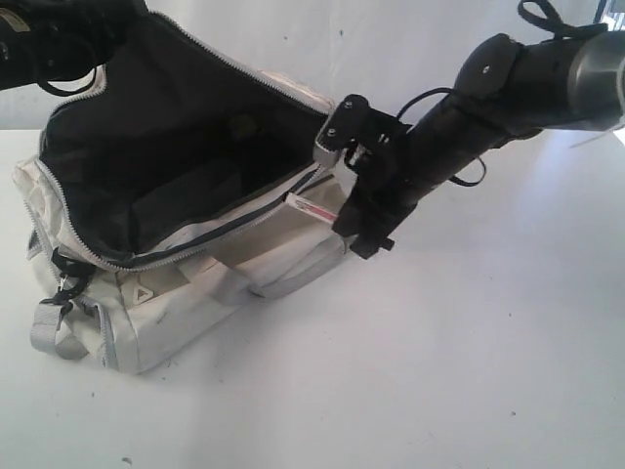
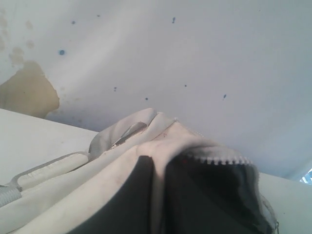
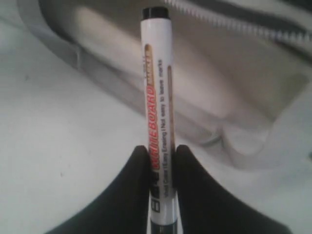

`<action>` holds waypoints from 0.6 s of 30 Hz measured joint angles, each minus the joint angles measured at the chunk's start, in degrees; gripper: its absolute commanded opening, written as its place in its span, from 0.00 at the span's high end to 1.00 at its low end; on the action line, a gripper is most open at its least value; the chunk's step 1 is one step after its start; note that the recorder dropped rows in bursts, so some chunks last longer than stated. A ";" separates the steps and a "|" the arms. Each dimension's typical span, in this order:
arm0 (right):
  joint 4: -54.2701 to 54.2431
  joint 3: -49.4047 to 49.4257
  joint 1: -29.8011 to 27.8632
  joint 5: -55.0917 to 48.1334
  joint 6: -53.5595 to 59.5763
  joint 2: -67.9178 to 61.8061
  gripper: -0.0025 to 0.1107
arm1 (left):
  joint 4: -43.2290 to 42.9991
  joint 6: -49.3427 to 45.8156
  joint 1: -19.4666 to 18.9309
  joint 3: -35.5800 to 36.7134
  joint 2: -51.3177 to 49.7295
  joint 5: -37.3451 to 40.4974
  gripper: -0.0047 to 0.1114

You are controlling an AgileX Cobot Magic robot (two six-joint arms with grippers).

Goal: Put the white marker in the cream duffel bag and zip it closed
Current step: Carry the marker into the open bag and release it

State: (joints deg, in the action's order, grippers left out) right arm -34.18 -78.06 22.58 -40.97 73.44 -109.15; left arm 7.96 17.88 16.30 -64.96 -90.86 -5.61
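Note:
The cream duffel bag (image 1: 210,269) lies on the white table with its top zipper undone and its dark lining showing. My left gripper (image 2: 163,165) is shut on the bag's upper rim (image 2: 165,146), holding the opening wide at the far left. My right gripper (image 3: 162,156) is shut on the white marker (image 3: 158,102). In the exterior view the marker (image 1: 312,208) points its dark end at the bag's right end, just over the near zipper edge (image 1: 249,230). Black clips and a metal ring (image 1: 66,283) hang at the bag's left end.
A grey webbing strap (image 1: 54,332) trails from the bag's left end onto the white table (image 1: 439,371). The right arm (image 1: 488,88) stretches in from the upper right above the table. A brown stain (image 2: 27,92) marks the wall behind the bag.

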 measured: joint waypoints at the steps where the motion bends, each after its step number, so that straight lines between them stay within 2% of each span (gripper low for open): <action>1: -1.11 0.00 1.13 1.57 1.73 0.11 0.98 | 0.00 0.00 0.00 0.00 0.00 -0.11 0.96; 6: -7.44 0.00 6.51 12.38 7.12 0.11 0.98 | 0.00 0.00 0.00 0.00 0.00 -0.11 0.96; 13: -12.47 0.00 11.81 31.55 8.22 -0.22 0.98 | 0.00 0.00 0.00 0.00 0.00 -0.11 0.96; 18: -13.25 -0.12 14.21 38.49 8.65 -2.77 0.98 | 0.00 0.00 0.00 0.00 0.00 -0.48 0.96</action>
State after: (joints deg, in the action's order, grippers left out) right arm -47.43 -78.18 36.79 -2.48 82.09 -111.92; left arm 7.96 17.88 16.30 -64.96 -90.86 -6.08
